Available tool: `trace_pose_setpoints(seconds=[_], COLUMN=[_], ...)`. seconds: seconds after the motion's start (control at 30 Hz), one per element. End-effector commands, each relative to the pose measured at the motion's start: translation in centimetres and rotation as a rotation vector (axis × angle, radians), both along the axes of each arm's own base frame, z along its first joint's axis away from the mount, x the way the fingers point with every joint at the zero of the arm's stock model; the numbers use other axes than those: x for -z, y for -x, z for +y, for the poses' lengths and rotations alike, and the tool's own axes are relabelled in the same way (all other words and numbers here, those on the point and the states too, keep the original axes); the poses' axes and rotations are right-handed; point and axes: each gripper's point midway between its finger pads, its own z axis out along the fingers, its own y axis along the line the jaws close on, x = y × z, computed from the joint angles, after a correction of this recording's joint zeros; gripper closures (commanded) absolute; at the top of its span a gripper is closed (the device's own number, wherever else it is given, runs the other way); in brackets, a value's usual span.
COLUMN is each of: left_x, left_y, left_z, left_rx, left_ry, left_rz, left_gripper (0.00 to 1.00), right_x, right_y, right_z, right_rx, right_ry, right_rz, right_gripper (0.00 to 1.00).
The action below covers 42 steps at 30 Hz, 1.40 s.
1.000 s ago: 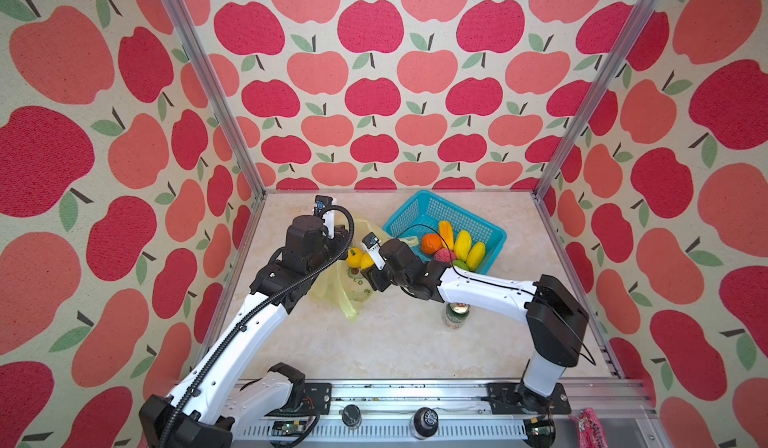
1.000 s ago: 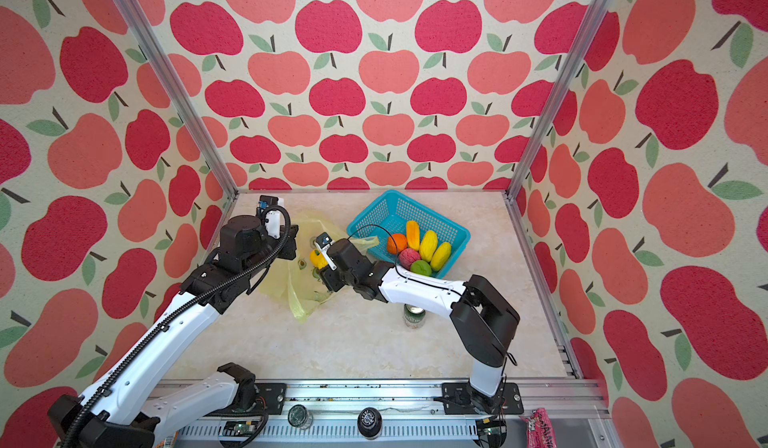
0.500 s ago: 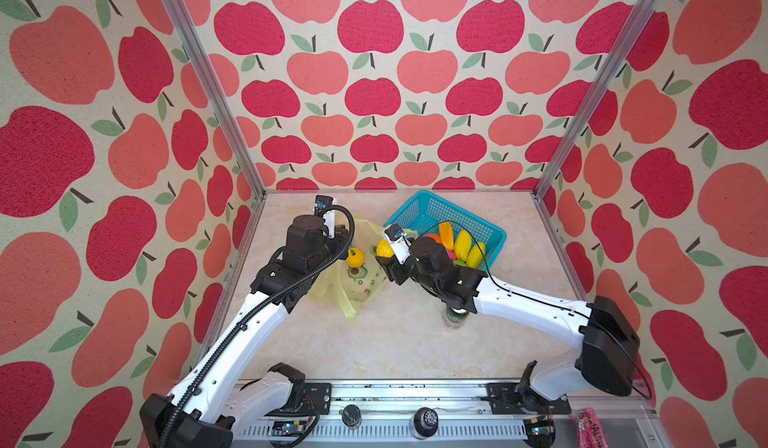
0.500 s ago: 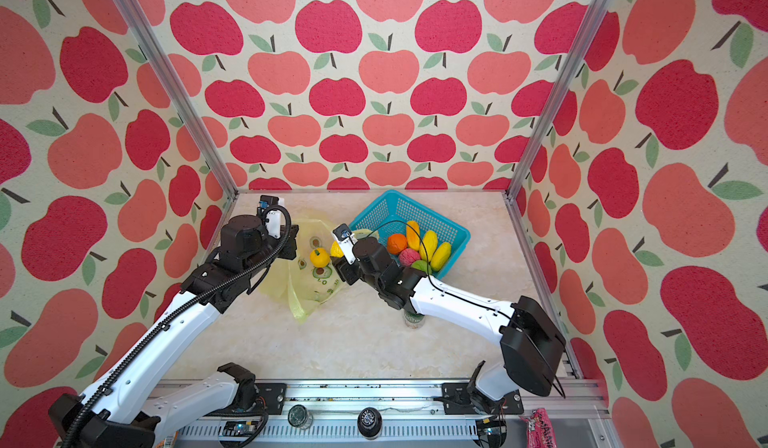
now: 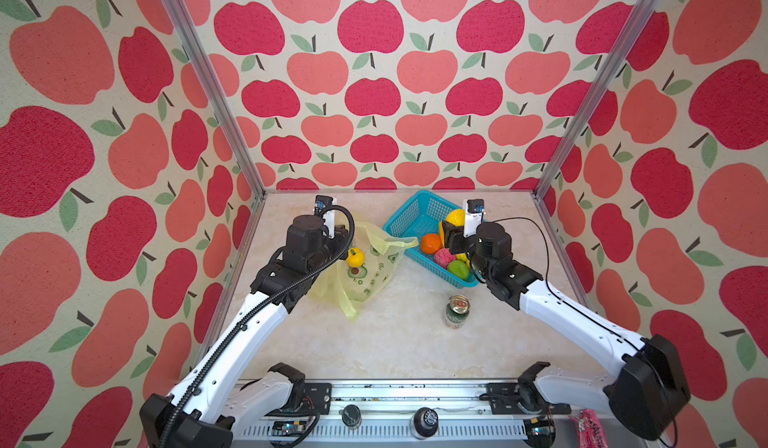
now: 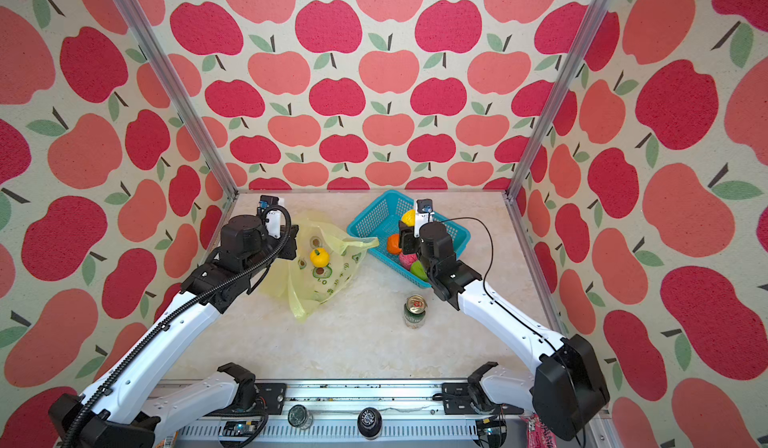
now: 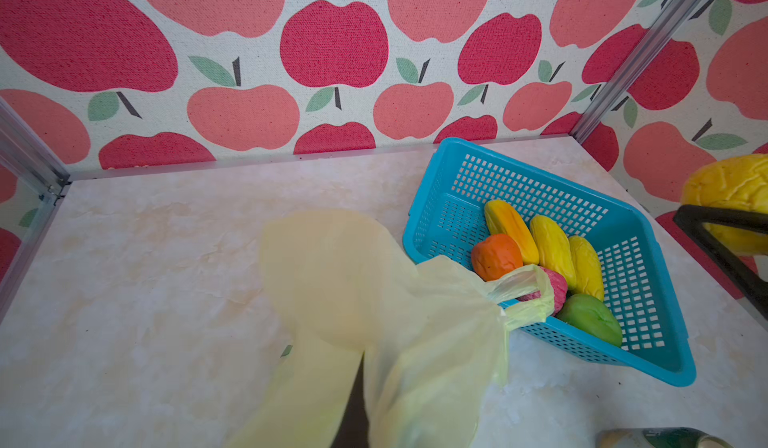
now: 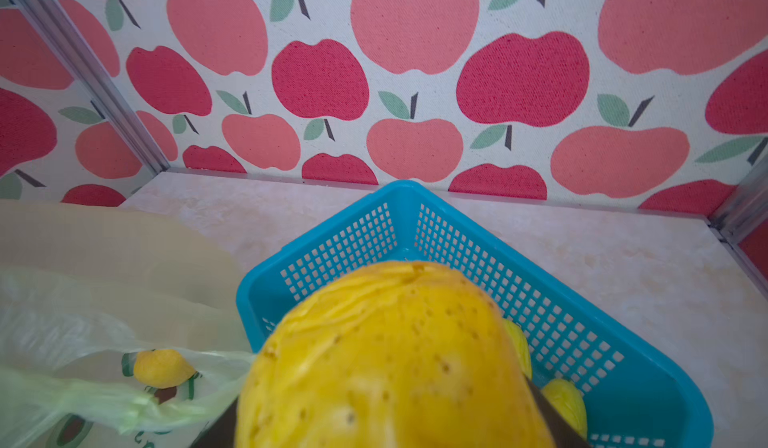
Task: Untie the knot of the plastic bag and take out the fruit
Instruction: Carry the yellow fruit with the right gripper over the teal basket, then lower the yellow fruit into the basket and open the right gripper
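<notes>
- The left gripper (image 6: pixel 292 240) is seen at the left edge of the plastic bag (image 6: pixel 328 275), with its jaws closed on the thin yellow film; in the left wrist view the film is draped over the fingers so that they are almost wholly hidden.
- The plastic bag is spread loose on the table (image 5: pixel 395 350), left of the teal basket (image 5: pixel 409 213), with its left edge lifted at the gripper.
- One handle loop (image 7: pixel 528 296) is laid over the basket's near rim.
- A small yellow fruit (image 5: pixel 355 257) with a green stem is seen among the bag's folds, just beside the left gripper; whether a layer of film covers it cannot be told.
- The right gripper (image 5: pixel 452 229) is held above the basket, its jaws clamped on either side of a lumpy yellow fruit (image 8: pixel 395 354), which is raised clear of the basket floor.
- In the basket, an orange fruit (image 5: pixel 431 243), a pink-red fruit (image 5: pixel 444 257) and a green fruit (image 5: pixel 458 268) are grouped near the front wall.
- Three elongated yellow fruits (image 7: pixel 552 246) are laid side by side just behind them.
- A green drink can (image 5: pixel 457 311) is stood upright on the table, near the basket's front corner but apart from it.
</notes>
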Motion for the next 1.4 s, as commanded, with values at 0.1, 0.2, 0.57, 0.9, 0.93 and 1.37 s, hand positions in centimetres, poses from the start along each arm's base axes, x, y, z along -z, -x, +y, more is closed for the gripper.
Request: trace_pose_setpoints(seconds=[0.1, 0.2, 0.57, 0.9, 0.93, 1.37], left_x=[-1.1, -0.8, -1.1, -1.0, -1.0, -1.4], left_y=[0.1, 0.1, 0.3, 0.2, 0.2, 0.6], left_z=[-0.1, -0.1, 0.0, -0.1, -0.1, 0.2], left_rx=[0.005, 0.006, 0.005, 0.008, 0.006, 0.0], left_ry=[0.0, -0.001, 0.002, 0.004, 0.002, 0.008], left_rz=[-0.019, -0.016, -0.022, -0.022, -0.021, -0.03], left_gripper=[1.0, 1.0, 1.0, 1.0, 1.0, 1.0], right_x=[7.9, 10.8, 17.9, 19.9, 19.9, 17.9], right_y=[-3.0, -4.1, -5.6, -5.9, -6.1, -13.5], right_z=[0.5, 1.2, 3.7, 3.6, 3.6, 5.6], right_rx=[0.041, 0.033, -0.029, -0.019, -0.018, -0.007], right_ry=[0.009, 0.041, 0.116, 0.154, 0.15, 0.174], right_rz=[0.35, 0.457, 0.725, 0.795, 0.794, 0.668], right_gripper=[0.76, 0.78, 0.76, 0.65, 0.63, 0.55])
